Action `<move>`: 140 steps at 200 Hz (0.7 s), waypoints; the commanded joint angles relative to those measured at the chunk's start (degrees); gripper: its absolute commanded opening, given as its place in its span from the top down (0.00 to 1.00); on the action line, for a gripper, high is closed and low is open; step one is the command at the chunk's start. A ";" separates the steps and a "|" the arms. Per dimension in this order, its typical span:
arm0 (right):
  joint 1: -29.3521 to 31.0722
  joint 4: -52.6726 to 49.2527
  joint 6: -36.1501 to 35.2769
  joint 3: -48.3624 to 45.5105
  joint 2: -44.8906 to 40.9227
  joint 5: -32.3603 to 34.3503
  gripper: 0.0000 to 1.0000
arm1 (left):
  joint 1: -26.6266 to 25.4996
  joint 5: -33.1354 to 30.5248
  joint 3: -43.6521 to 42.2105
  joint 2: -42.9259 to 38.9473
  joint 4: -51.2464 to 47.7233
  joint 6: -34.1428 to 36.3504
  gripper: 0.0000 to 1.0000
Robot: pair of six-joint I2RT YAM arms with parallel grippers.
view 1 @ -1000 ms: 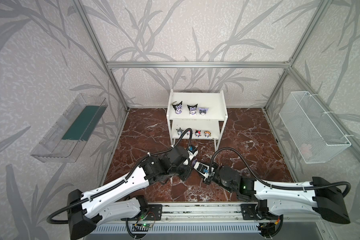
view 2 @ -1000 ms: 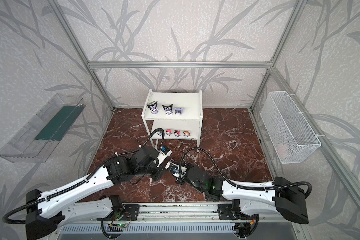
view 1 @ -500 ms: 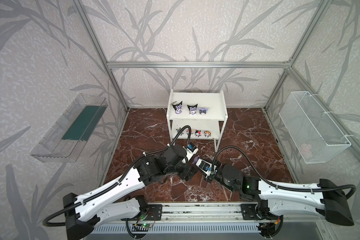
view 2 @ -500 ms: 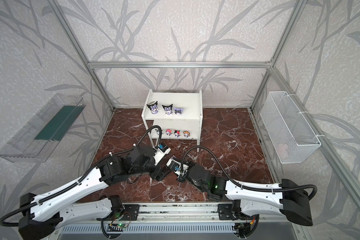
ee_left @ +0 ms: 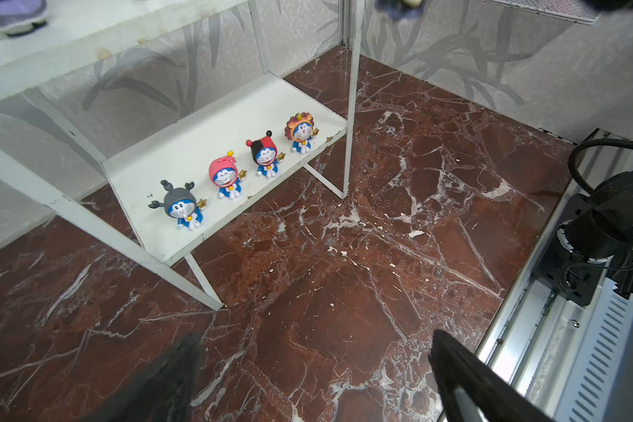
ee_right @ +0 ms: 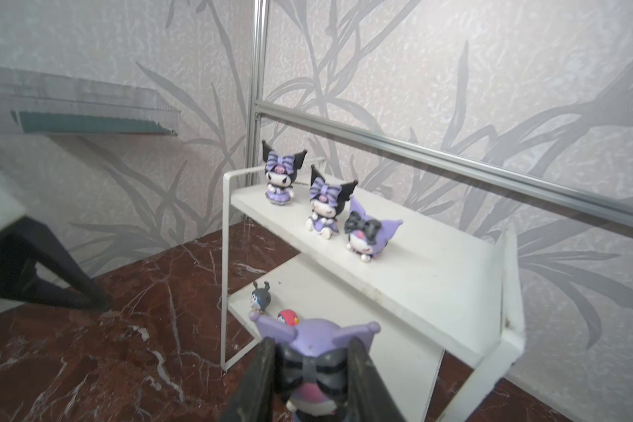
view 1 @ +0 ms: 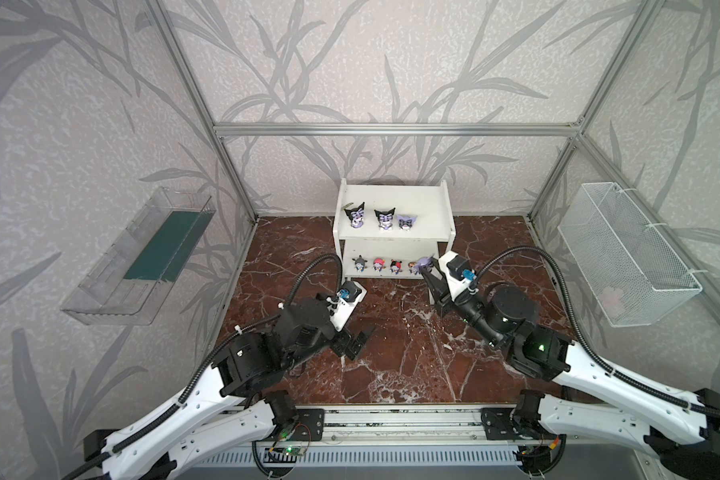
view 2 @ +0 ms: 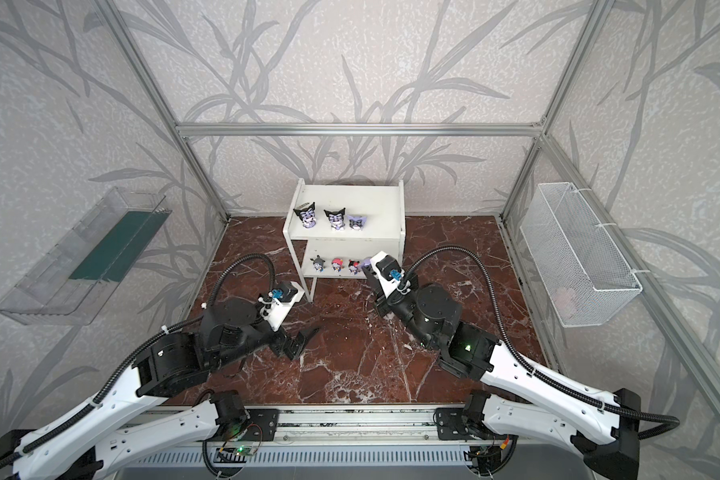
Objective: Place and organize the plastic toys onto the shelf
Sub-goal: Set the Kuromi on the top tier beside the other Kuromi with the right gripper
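The white two-tier shelf (view 1: pixel 416 199) (view 2: pixel 375 199) stands at the back. Its top tier holds two black-eared toys (view 1: pixel 355 216) (ee_right: pixel 280 173) and a lavender one (view 1: pixel 405 221) (ee_right: pixel 368 234). The lower tier carries a row of small toys, from grey (ee_left: pixel 178 202) to orange (ee_left: pixel 301 131). My right gripper (view 1: pixel 427 272) (ee_right: pixel 313 345) is shut on another lavender toy (ee_right: pixel 318 330) (view 1: pixel 425 262), held in the air at the shelf's front right corner. My left gripper (view 1: pixel 356 340) (ee_left: pixel 315 338) hangs open and empty over the marble floor, left of centre.
A clear plastic tray (view 1: pixel 142 257) hangs on the left wall and a white wire-mesh basket (view 1: pixel 624 249) on the right wall. The shelf's thin front legs (ee_left: pixel 348 146) stand near both arms. An aluminium rail (view 1: pixel 391 415) runs along the front edge.
The two grippers met at the centre earlier. The left gripper has opened and drawn back to the left. The right gripper has carried the lavender toy up to the shelf's right front.
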 commanded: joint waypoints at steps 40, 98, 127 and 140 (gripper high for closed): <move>-6.06 4.78 -0.03 7.92 6.39 3.04 0.85 | 0.38 0.13 -3.17 -3.64 3.67 2.01 0.01; -9.23 10.96 2.57 8.74 11.78 4.10 0.85 | 0.38 0.18 -4.23 -5.08 3.37 1.47 0.01; -10.23 13.07 3.46 8.05 12.86 4.39 0.84 | 0.43 0.18 -4.38 -5.11 3.20 1.50 0.01; -10.71 13.59 3.92 8.03 13.29 4.45 0.84 | 0.42 0.18 -4.41 -5.11 3.20 1.47 0.00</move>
